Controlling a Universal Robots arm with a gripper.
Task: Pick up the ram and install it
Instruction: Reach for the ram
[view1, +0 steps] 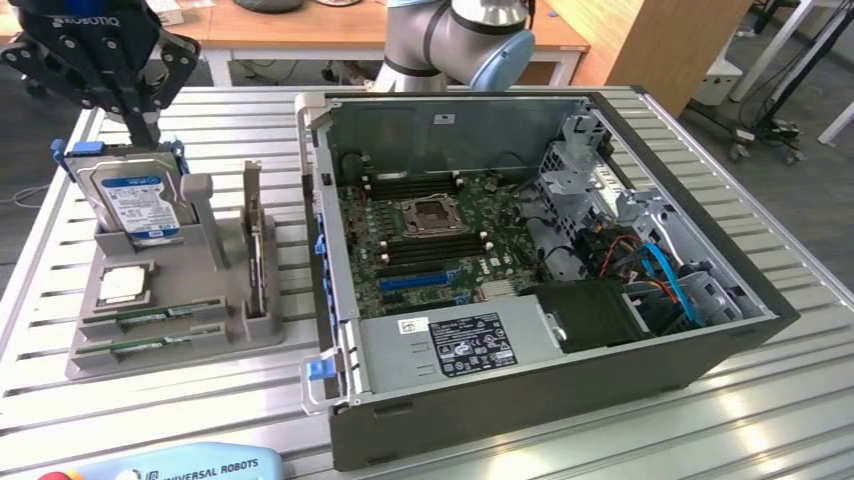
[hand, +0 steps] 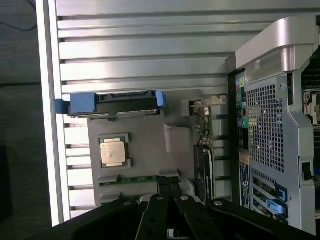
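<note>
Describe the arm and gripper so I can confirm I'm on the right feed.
The gripper is black, with jointed linkage fingers tapering to narrow tips and white ROBOTIQ lettering on its body. The arm is silver-grey and tubular, with rounded joints and a blue-grey cap.

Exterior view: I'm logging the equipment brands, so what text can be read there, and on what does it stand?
"ROBOTIQ": on the pincer.
"UNIVERSAL ROBOTS": on the pendant at the bottom edge.
Blue label on the drive: too small to read.
White stickers on the power supply: too small to read.
</note>
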